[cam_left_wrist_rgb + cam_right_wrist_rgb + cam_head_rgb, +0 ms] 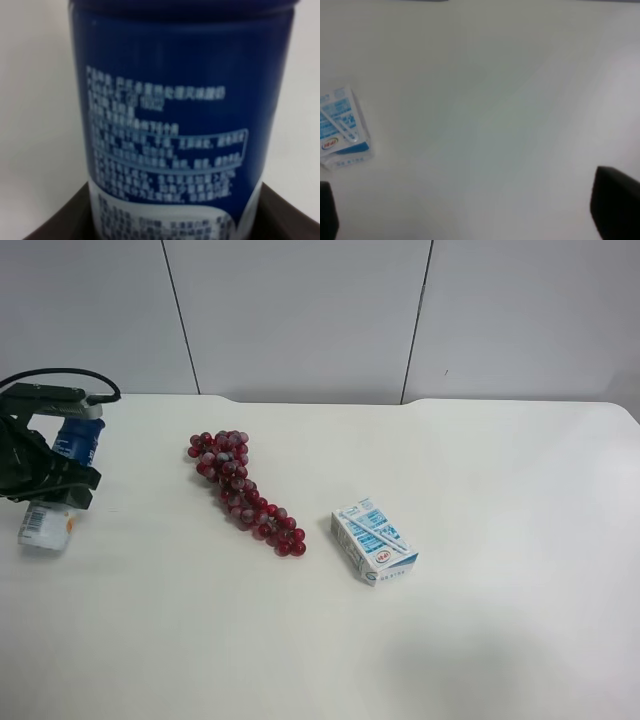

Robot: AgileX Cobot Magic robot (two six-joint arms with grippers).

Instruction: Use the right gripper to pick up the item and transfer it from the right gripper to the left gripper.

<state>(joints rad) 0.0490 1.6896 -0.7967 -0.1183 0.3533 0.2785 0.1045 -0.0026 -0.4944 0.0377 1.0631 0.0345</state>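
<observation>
Bottle (pixel 175 125): fills the left wrist view, blue upper part with rows of small white print, white lower body starting near the claw; in the high view (pixel 76 440) it sits at the far left edge of the table, blue part up by the arm, white end (pixel 45 527) sticking out below.
Left gripper (pixel 45 480): closed around the bottle's middle, dark fingers (pixel 55 220) pressing either side of it (the arm at the high view's left, as its wrist view shows the bottle).
Right gripper: only two dark finger tips show, at the lower corners of its wrist view (pixel 615 205), set far apart with nothing between them; it hangs over bare table, out of the high view.
Carton (pixel 340 130): blue and white, lying flat on the table near one finger of the right gripper; in the high view (pixel 373 541) it lies near the table's middle.
Grapes (pixel 243 492): red bunch lying slantwise between bottle and carton, touching neither.
Table (pixel 480 620): pale, plain.
Wall (pixel 300 310): grey panels behind the table.
</observation>
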